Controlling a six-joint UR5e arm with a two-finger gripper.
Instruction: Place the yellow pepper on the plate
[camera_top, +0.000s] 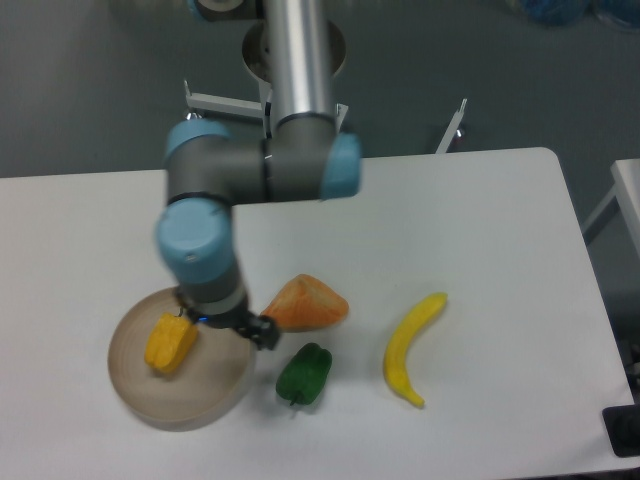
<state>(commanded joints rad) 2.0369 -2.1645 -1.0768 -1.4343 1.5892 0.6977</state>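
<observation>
The yellow pepper (170, 343) lies on the left half of the round beige plate (205, 388), at the front left of the table. Nothing holds it. My gripper (226, 325) hangs under the blue wrist, over the plate's right rim, just right of the pepper. Its dark fingertips (262, 333) stand wide apart with nothing between them, so it is open. The wrist hides most of the gripper body.
An orange wedge-shaped toy food (305, 303) lies right beside the gripper. A green pepper (303, 374) sits below it and a yellow banana (412, 347) farther right. The arm's base post stands at the table's back edge.
</observation>
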